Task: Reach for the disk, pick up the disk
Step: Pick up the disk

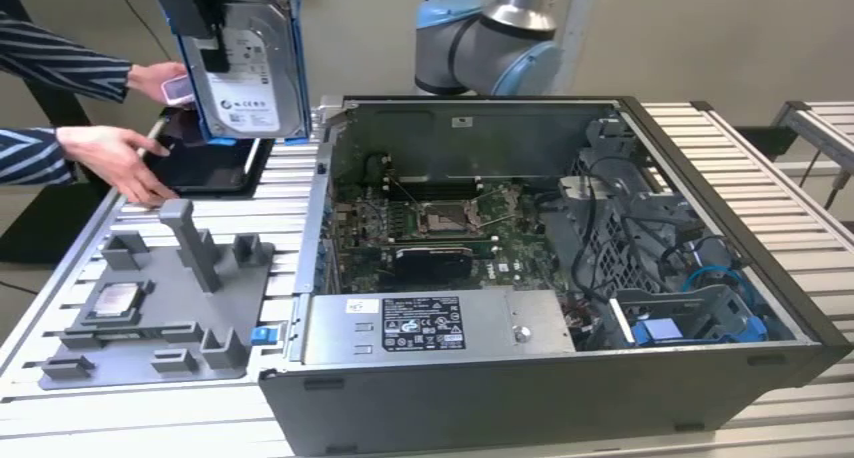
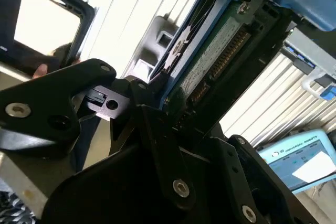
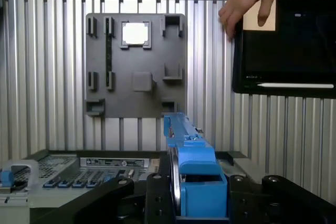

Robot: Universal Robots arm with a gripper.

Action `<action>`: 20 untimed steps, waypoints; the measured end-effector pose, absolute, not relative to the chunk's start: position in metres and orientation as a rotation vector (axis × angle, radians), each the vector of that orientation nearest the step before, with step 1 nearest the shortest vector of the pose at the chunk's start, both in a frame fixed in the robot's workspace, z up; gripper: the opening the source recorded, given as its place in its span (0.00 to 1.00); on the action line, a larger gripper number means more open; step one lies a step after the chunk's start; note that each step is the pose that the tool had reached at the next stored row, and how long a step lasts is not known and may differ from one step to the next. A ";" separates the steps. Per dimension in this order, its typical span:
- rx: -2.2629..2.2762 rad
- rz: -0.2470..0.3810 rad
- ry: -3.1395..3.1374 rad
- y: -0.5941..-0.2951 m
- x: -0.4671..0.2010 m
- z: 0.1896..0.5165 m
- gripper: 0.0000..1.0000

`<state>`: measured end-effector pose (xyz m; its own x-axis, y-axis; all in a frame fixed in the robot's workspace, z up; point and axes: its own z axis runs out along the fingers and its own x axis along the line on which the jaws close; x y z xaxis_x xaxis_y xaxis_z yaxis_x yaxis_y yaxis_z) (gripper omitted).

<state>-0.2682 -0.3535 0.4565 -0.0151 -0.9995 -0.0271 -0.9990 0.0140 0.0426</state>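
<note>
Hands of a person in striped sleeves sit to the exterior view's left of the fingers. The lower hand [image 1: 118, 163] rests at the edge of the black tablet [image 1: 211, 168], and the upper hand [image 1: 160, 78] is just beside the disk [image 1: 247, 68]. The gripper [image 1: 203, 20] has its fingers clamped on the disk's upper end. The silver drive hangs upright in its blue caddy, label facing the camera, clear of the slatted table [image 1: 787, 178]. In the second wrist view the black fingers [image 2: 152, 103] press on either side of the caddy's edge.

Well below the fingers lies the grey fixture plate [image 1: 147, 308], with the small square chip [image 1: 116, 298] seated in it. To the exterior view's right of the fingers stands the open computer case [image 1: 561, 378], its board and cables exposed. Behind it rises the arm [image 1: 487, 38].

In the first wrist view the caddy's blue edge runs out from between the fingers, toward the gap between the plate and the tablet.
</note>
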 end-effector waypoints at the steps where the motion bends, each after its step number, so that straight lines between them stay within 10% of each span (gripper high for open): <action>1: 2.197 -0.078 -2.229 -0.354 -0.264 0.456 0.00; 20: 2.192 -0.087 -2.225 -0.354 -0.177 0.456 0.00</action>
